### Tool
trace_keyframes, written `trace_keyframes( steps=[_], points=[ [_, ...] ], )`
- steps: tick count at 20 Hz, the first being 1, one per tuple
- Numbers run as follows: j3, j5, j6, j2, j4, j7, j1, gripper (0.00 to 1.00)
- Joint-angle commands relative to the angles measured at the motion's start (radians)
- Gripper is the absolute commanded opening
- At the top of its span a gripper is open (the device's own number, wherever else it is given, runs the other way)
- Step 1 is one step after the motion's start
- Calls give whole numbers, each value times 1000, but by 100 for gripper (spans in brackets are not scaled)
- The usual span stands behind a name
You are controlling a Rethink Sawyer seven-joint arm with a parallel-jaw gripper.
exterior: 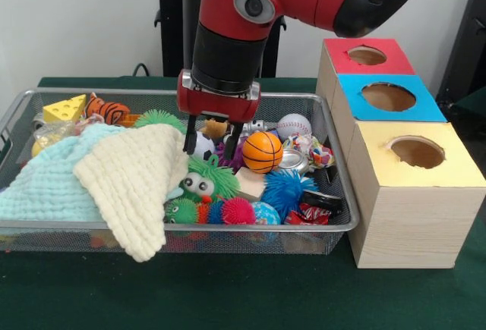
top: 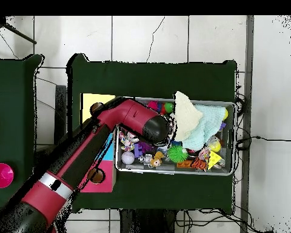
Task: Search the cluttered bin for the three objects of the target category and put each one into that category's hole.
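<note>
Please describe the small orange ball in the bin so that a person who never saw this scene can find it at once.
Look in the wire mesh bin beside the three coloured boxes. The basketball lies just beside the gripper, on the boxes' side, in front of a white baseball. Alone among its neighbours, it is smooth orange with black lines.

A dark green cloth (exterior: pixel 228 292) covers the table, with a white wall (exterior: pixel 76 19) behind.
</note>
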Motion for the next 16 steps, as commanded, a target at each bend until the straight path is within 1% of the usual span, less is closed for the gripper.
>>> trace_keyframes(
  steps=[1, 6, 12, 16],
  points=[
    [95, 7, -70, 54, -128, 135, -37, 100],
    [93, 10, -69, 56, -127, 144, -39, 100],
    [94, 15, -51, 63, -130, 128, -43, 100],
    [82, 14, -63, 61, -115, 160, -32, 100]
  ],
)
